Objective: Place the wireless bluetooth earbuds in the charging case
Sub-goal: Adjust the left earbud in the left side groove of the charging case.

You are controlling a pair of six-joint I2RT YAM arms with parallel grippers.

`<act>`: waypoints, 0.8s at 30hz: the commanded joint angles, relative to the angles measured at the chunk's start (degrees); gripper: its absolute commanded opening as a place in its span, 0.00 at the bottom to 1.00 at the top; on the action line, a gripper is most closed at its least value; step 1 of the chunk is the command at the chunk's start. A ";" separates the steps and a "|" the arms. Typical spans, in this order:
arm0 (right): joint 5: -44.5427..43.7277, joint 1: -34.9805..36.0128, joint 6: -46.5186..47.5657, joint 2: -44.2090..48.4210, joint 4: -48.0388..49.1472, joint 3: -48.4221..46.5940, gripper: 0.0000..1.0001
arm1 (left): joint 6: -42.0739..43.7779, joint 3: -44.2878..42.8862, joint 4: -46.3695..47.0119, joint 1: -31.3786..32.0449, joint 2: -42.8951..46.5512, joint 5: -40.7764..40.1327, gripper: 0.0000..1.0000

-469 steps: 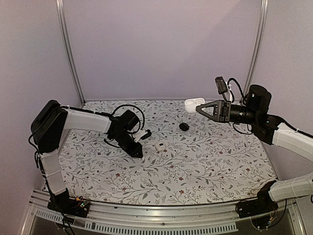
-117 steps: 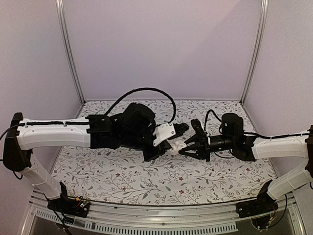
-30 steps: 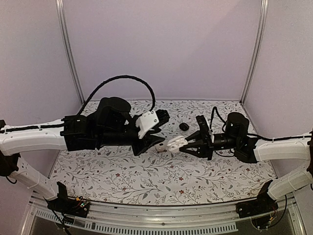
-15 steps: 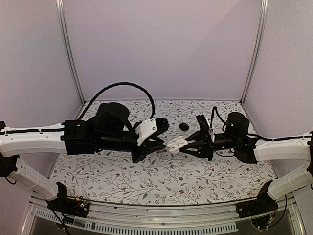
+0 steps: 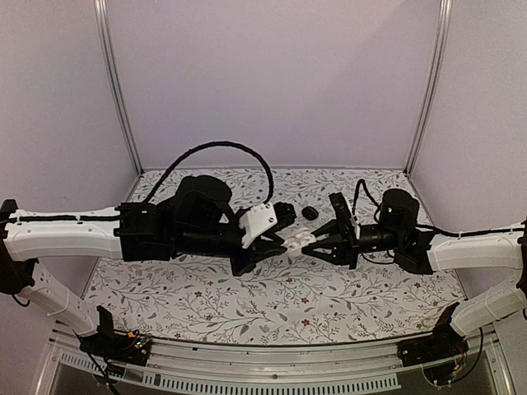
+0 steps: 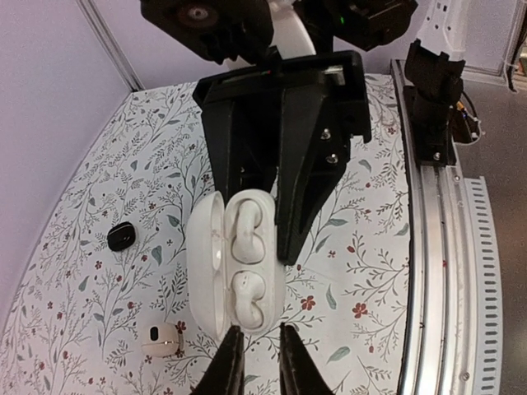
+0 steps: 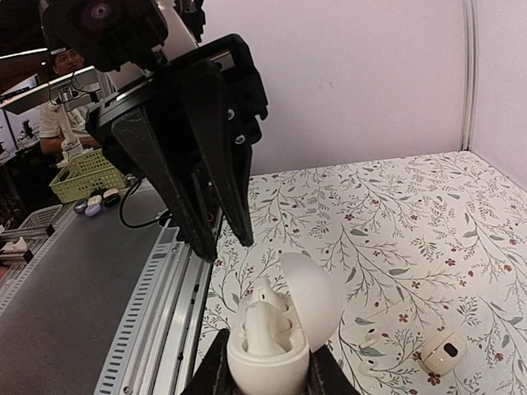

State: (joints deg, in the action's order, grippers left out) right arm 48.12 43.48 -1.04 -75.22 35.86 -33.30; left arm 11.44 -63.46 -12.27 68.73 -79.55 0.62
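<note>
right pincer: clamped on open charging case, mid-air
left pincer: tips slightly apart, nothing between, 9 o'clock of case
earbuds: two, white, seated in case
black case: tabletop, 12 o'clock of charging case

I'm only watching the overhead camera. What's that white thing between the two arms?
Observer: An open case; the right wrist camera shows the right jaws shut on its base.
Visitor: Anything inside?
Observer: The left wrist camera shows two white earbuds sitting in it.
Visitor: So the pair is together?
Observer: Yes, side by side in the case, though that can't be seen from overhead.
</note>
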 commanded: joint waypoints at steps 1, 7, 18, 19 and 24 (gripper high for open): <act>-0.81 0.29 0.42 1.54 -1.22 -0.73 0.00 | -0.81 -2.37 0.49 0.47 -1.13 -0.46 0.15; -0.90 0.37 0.42 1.74 -1.23 -0.71 0.00 | -0.57 -3.34 -0.24 0.42 -2.61 -0.51 0.11; -0.93 0.37 0.42 1.66 -1.23 -0.73 0.00 | -0.60 -4.52 -1.87 0.39 -5.03 -2.67 0.09; -0.86 0.37 0.36 1.66 -1.23 -0.72 0.00 | -0.65 -4.60 -1.99 0.32 -5.28 -3.10 0.09; -0.34 0.42 0.42 1.83 -1.14 -0.49 0.00 | -1.06 -5.01 -2.40 0.14 -5.79 -4.46 0.11</act>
State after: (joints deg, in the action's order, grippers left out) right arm 47.29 43.48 -1.04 -74.61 33.80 -33.30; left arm 10.85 -66.78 -13.74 68.73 -84.47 -2.00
